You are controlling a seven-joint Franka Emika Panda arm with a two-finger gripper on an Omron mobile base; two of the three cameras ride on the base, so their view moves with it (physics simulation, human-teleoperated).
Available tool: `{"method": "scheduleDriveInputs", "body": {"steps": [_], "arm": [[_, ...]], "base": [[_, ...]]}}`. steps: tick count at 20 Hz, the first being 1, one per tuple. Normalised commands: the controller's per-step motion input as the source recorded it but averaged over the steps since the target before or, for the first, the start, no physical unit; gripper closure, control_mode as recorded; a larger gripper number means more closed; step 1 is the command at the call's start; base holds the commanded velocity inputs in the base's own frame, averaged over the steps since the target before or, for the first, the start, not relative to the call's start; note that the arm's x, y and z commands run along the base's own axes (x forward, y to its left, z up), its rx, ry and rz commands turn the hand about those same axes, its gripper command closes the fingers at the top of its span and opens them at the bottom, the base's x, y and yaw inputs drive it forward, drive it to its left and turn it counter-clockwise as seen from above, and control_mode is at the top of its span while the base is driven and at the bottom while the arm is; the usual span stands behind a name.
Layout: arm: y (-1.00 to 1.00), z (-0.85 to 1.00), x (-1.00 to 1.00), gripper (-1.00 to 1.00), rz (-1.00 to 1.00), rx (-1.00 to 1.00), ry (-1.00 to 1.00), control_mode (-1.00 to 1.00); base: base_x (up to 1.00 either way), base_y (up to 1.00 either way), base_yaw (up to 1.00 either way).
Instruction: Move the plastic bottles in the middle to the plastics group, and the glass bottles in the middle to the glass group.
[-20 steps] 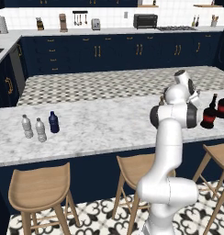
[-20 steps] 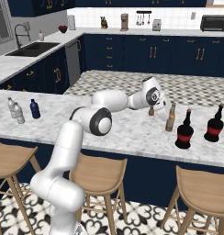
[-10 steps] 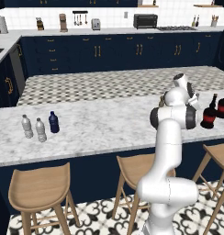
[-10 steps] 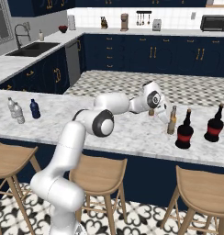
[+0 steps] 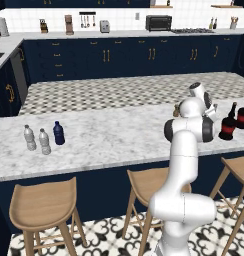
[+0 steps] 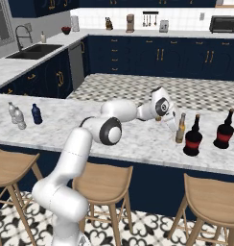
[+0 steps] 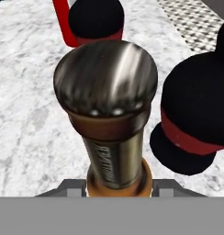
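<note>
Since my pincer [image 7: 118,184] sits narrow, closed about the amber bottle [image 7: 107,92] near the right end of the worktop [image 6: 138,139], with a squat black bottle [image 7: 196,114] just beside it, I judge that a careless sideways swing could topple that neighbour, or the smooth glass could slip. Pale veined marble tops the worktop; dark blue cabinets stand behind it and wooden stools [image 6: 107,185] in front.
</note>
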Motion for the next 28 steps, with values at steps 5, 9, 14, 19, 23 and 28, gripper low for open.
{"method": "scheduleDriveInputs", "body": {"steps": [5,9,14,19,23,28], "arm": [[0.00,-0.05,0.00,1.00,0.00,0.00,-0.12,-1.00],[0.00,0.00,0.00,1.00,0.00,0.00,-0.03,-1.00],[0.00,0.00,0.00,-1.00,0.00,0.00,0.00,-1.00],[0.00,0.00,0.00,-1.00,0.00,0.00,0.00,-1.00],[0.00,0.00,0.00,-1.00,0.00,0.00,0.00,-1.00],[0.13,0.00,0.00,-1.00,0.00,0.00,0.00,-1.00]], "base": [[0.00,0.00,0.00],[0.00,0.00,0.00],[0.00,0.00,0.00],[0.00,0.00,0.00],[0.00,0.00,0.00],[0.00,0.00,0.00]]}}
